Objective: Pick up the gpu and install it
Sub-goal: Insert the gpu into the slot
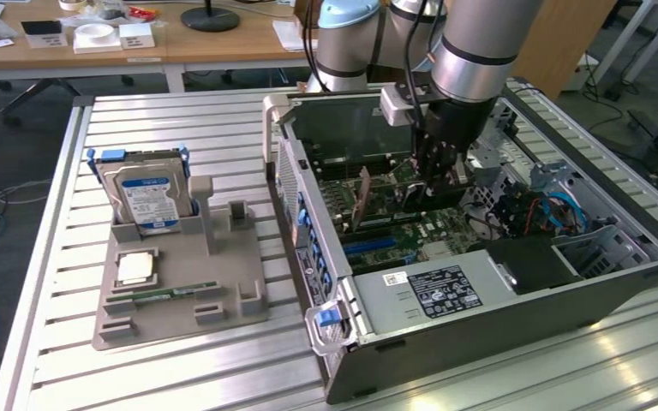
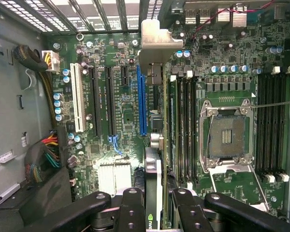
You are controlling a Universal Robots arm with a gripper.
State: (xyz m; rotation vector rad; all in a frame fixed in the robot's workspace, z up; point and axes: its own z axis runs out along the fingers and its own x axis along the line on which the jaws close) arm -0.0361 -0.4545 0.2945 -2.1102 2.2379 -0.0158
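The install step is in hand. The end effector [image 2: 155, 194] is clamped on the gpu [image 2: 153, 166], a finger on each face, and holds it on edge inside the open case [image 1: 478, 342], over the board [image 2: 123, 121]. The card runs from the fingers toward the case's rear wall, with its bracket [image 2: 157, 41] at that far end. It hangs just beside the blue slot [image 2: 142, 96]. Whether its lower edge touches any slot I cannot tell. In my judgement, seating it calls for the card's edge to line up along the slot, the bracket to meet the rear opening, and a straight push down with the card upright.

Close on the card's other side run the memory slots [image 2: 182, 125], and beyond them the empty socket [image 2: 227, 137]. Small capacitors [image 2: 179, 54] stand near the bracket, so a tilt could catch them. The cable bundle [image 2: 41, 159] lies well apart, by the case wall. On the tabletop [image 1: 134, 377], to the exterior view's left of the case, a grey tray [image 1: 232, 295] carries an upright drive [image 1: 146, 199] and a flat processor [image 1: 134, 268], well apart from the work.
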